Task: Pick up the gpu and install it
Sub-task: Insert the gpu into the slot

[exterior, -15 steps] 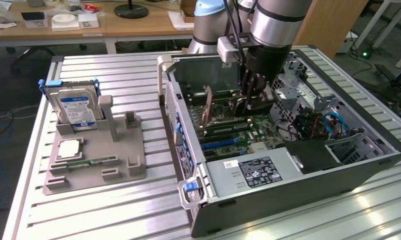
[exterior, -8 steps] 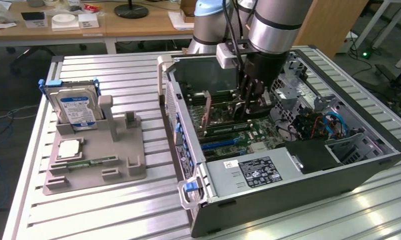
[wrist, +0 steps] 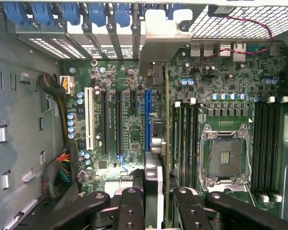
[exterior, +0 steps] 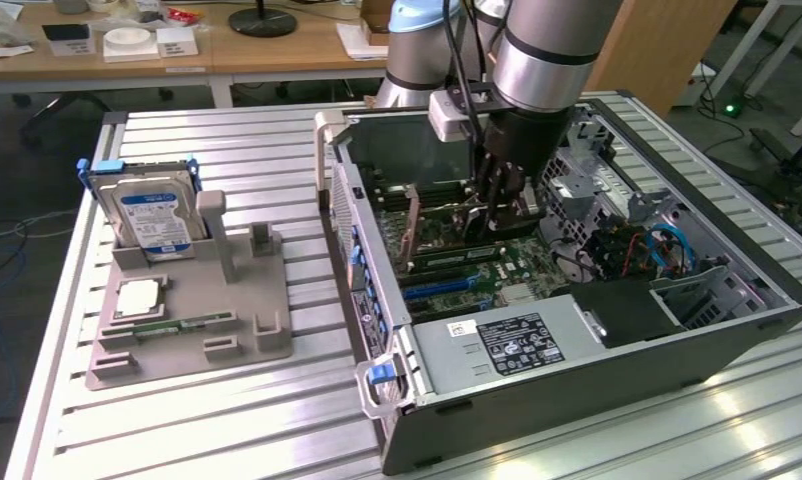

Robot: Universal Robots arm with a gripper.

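Observation:
The gpu (wrist: 166, 120) is seen edge-on in the wrist view, a thin dark board with its silver end bracket (wrist: 158, 45) up against the rear slot openings. My gripper (wrist: 156, 203) is shut on it, with black fingers (wrist: 132, 206) on either side of the card. The card stands upright over the motherboard (wrist: 120, 81), just beside the long blue slot (wrist: 147, 122) and the memory slots (wrist: 185, 143). Whether it is seated in a slot I cannot tell. In the exterior view my gripper (exterior: 505, 215) reaches down inside the open computer case (exterior: 721, 335).
A grey fixture (exterior: 248, 330) at the exterior view's left holds a silver hard drive (exterior: 154, 220), a processor chip (exterior: 137, 298) and a narrow green memory stick (exterior: 194, 322). The case walls, the power supply (exterior: 508, 345), the empty processor socket (wrist: 225, 155) and cable bundles (wrist: 62, 172) crowd the gripper.

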